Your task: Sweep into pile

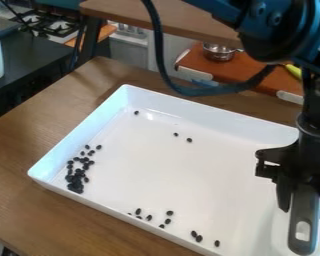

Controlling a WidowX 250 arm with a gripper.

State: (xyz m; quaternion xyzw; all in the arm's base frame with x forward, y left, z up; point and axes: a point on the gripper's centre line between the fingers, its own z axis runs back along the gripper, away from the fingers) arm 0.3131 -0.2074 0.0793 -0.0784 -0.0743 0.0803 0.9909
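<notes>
At the right edge hangs the black gripper, over the right end of the white tray. It is shut on the grey handle of a sweeping tool, one finger on either side; the handle has a pale slot and points down toward the front right corner. Small black beans lie in the tray. A dense cluster of beans is by the left wall, with looser ones just above it. Several more beans are scattered along the front wall. A few single beans lie toward the back.
The tray's raised walls stand on a brown wooden table. Behind are an orange-brown board with a metal pot, and a stove at the upper left. A dark cable loops down from the arm over the tray's back wall.
</notes>
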